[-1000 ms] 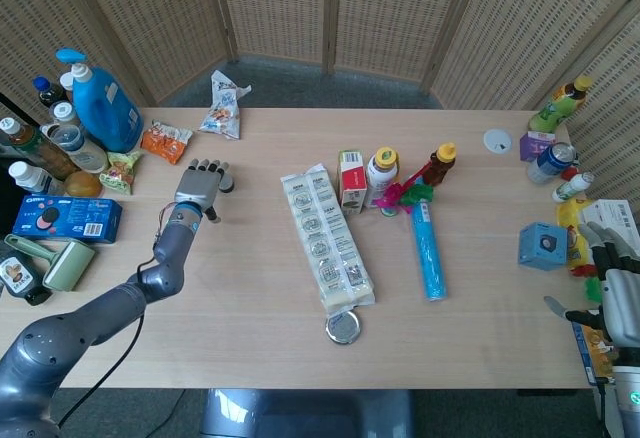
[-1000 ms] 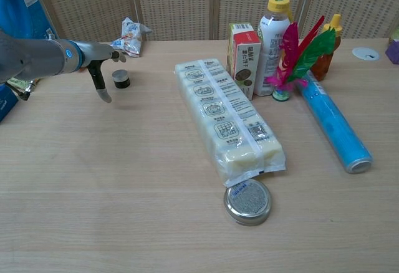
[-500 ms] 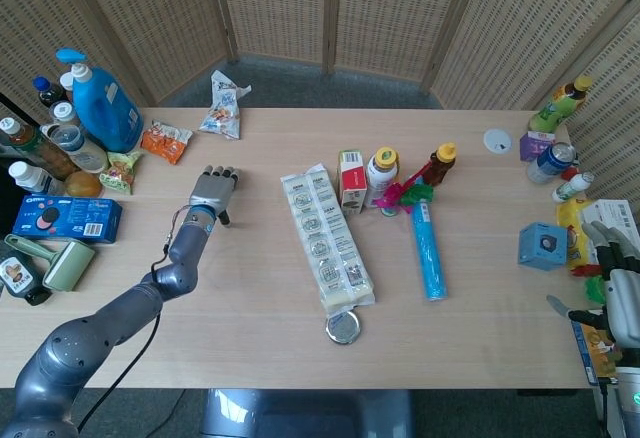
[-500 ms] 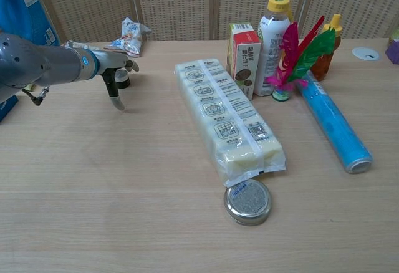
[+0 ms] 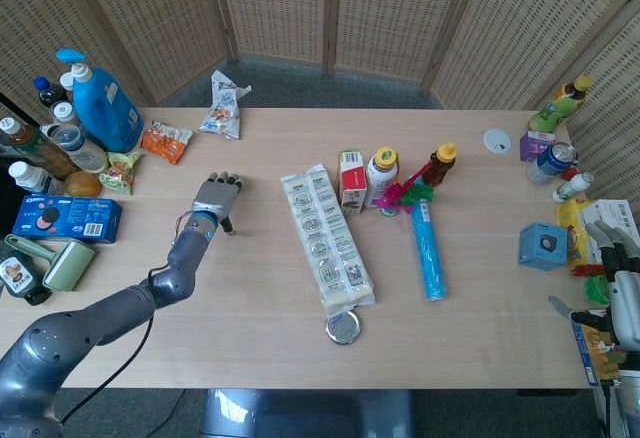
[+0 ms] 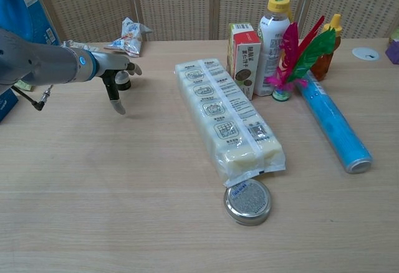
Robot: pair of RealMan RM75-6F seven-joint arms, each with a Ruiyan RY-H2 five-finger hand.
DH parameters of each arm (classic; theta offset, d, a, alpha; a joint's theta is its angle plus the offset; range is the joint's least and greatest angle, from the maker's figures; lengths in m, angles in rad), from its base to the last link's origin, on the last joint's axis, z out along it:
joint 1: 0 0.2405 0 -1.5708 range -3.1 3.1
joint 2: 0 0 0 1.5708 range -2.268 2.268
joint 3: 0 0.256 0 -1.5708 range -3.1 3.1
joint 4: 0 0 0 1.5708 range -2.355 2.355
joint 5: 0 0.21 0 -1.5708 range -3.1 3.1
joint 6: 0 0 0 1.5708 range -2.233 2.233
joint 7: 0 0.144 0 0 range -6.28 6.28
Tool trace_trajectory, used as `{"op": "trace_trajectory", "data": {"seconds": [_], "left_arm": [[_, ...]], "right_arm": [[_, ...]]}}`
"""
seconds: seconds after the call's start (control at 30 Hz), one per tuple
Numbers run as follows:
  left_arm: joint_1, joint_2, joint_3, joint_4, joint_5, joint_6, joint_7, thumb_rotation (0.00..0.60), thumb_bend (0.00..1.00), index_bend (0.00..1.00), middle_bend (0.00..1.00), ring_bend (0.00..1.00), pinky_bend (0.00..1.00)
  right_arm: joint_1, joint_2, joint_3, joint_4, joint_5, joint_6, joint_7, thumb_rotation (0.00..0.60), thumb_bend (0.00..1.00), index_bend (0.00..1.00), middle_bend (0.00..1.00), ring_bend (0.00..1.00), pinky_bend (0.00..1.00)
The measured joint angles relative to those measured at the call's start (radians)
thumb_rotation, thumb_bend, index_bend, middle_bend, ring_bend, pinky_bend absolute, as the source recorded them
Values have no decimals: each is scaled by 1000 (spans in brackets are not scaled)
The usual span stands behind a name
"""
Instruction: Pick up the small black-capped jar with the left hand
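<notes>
My left hand has its fingers stretched out flat and spread, thumb pointing down toward the tabletop — nothing is held in it. In the chest view the small black-capped jar sits just behind the thumb, mostly hidden by the hand, standing on the wood; I cannot tell whether the hand touches it. From the head view the hand covers the jar completely.

To the hand's right lies the long clear pack of white blocks, set diagonally, with a round metal tin just off its near end. Beyond that stand a red-and-white carton, a yellow-capped white bottle, pink and green feathers and a blue roll. A big blue pump bottle and crumpled snack packets sit at the far left side.

My right hand shows only at the right edge of the head view, off the tabletop, fingers loosely apart — holding nothing.
</notes>
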Motion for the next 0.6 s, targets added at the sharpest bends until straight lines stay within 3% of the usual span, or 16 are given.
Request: {"op": "trace_trajectory", "data": {"seconds": [0.47,0.6], "left_arm": [[11,105,73,-171,-105,55,17,600,0,83,0,0,166],[15,137,82,-218,-115,54,2,600,0,84,0,0,249]], "right_arm": [[-4,5,-1,-4,-11,7,9,600,0,0,0,0,0],[-4,5,-1,-6,-13,8,8,600,0,0,0,0,0]]}}
